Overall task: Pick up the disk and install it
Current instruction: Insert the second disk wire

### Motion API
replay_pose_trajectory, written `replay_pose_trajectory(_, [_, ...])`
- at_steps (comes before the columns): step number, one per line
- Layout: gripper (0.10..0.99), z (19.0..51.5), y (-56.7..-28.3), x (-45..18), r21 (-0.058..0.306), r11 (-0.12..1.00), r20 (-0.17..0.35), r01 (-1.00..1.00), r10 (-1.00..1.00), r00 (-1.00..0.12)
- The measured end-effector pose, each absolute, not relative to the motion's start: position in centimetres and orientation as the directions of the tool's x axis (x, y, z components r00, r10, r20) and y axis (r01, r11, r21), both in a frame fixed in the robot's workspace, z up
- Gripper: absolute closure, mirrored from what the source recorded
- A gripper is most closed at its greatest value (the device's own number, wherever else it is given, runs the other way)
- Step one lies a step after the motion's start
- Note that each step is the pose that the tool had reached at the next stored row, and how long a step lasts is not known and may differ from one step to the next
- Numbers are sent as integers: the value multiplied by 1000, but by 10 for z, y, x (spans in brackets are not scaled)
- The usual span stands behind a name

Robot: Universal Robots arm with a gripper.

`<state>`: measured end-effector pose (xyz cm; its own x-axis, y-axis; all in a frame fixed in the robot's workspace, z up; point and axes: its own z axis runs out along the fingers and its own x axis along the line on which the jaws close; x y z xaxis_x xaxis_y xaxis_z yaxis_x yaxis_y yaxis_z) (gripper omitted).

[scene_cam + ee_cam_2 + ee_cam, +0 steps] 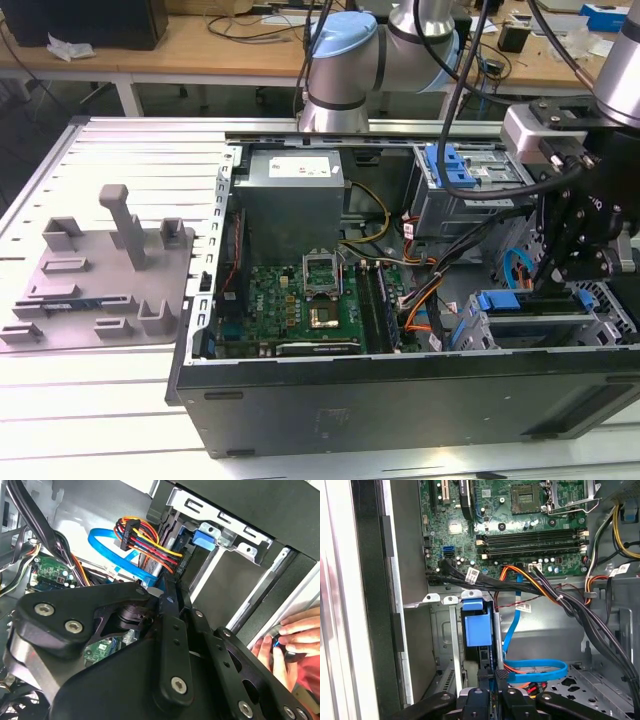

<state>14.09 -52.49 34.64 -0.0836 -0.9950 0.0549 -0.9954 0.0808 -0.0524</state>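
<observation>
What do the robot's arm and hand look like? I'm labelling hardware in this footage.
In the exterior view the arm is built of rounded silver-grey segments with a pale blue joint cap, and black cables run down along it. Near the wrist sits a light grey box, with a black frame below. In the second wrist view the hand is matte black: flat bar linkages joined by silver screws.

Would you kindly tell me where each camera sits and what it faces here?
Exterior view: off the arm, above the open computer case, showing the arm and gripper at its right.
First wrist view: on the wrist, facing the motherboard past the blue carrier.
Second wrist view: on the wrist, across gripper linkage towards cables and a person's hand.
Both wrist views share the blue cable.
</observation>
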Motion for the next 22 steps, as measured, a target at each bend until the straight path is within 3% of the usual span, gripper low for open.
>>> replay_pose_trajectory(22, [925,340,-525,141,-52,38,55,-998,-998,-41])
